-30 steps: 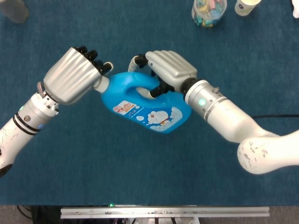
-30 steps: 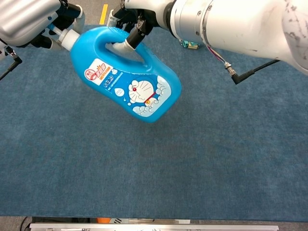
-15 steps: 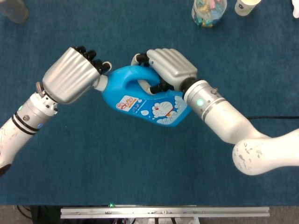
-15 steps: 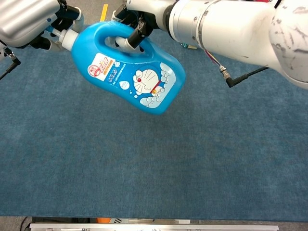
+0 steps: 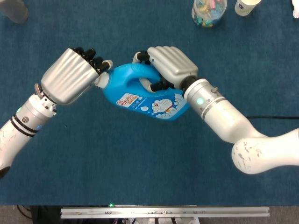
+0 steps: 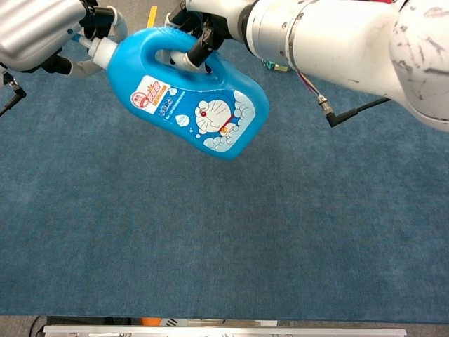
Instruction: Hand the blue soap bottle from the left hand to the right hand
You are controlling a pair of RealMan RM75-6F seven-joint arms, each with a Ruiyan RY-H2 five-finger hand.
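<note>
The blue soap bottle with a cartoon label hangs tilted above the blue table cloth, also seen in the chest view. My left hand holds its white cap from the left, fingers curled around the neck. My right hand reaches in from the right, and its fingers wrap through the bottle's handle. Both hands touch the bottle at once. The underside of the handle grip is hidden in the head view.
A clear jar of colourful bits and a white cup stand at the far right edge, a clear container at the far left. A cable trails from my right forearm. A metal rail runs along the front edge.
The bottle has lifted a little and levelled out, its base swinging up toward my right forearm. My right hand has closed tighter through the handle. The left hand stays on the cap.
</note>
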